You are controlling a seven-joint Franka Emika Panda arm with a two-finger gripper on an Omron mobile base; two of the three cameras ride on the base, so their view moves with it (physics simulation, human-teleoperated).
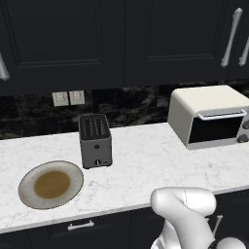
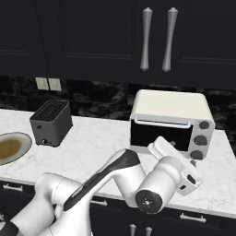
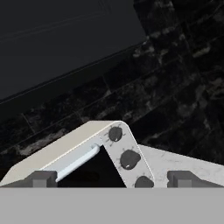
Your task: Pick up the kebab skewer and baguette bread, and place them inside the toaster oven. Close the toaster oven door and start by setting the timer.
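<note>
**Arm folded low before the shut oven**

At the far left of the counter [image 1: 141, 160] lies a round plate [image 1: 51, 185] with a grey-green rim and a brown centre; in the right base view its edge shows at the left border. Just right of it, and a little farther back, stands a small dark-grey toaster [image 1: 95, 141] with two slots on top and a knob low on its front. It is near the plate but does not touch it. On the dark marbled wall behind it sit two pale outlets [image 1: 68, 98].

Farther right, well apart from the toaster, stands the oven [image 2: 171, 122], cream-white with a rounded top, set back near the wall. Its door [image 2: 159, 134] of dark glass stands upright and shut, with the silver handle [image 2: 161, 121] across its top edge. Three dark knobs [image 2: 201, 140] run down the panel on the door's right. Dark cabinets with silver pulls hang above.

The white arm is bent low in front of the counter edge, its hand just before the oven's lower right corner in the right base view. In the hand view the gripper [image 3: 112, 178] faces the oven, which appears tilted, and the two fingertips [image 3: 42, 178] stand wide apart with nothing between them.
</note>
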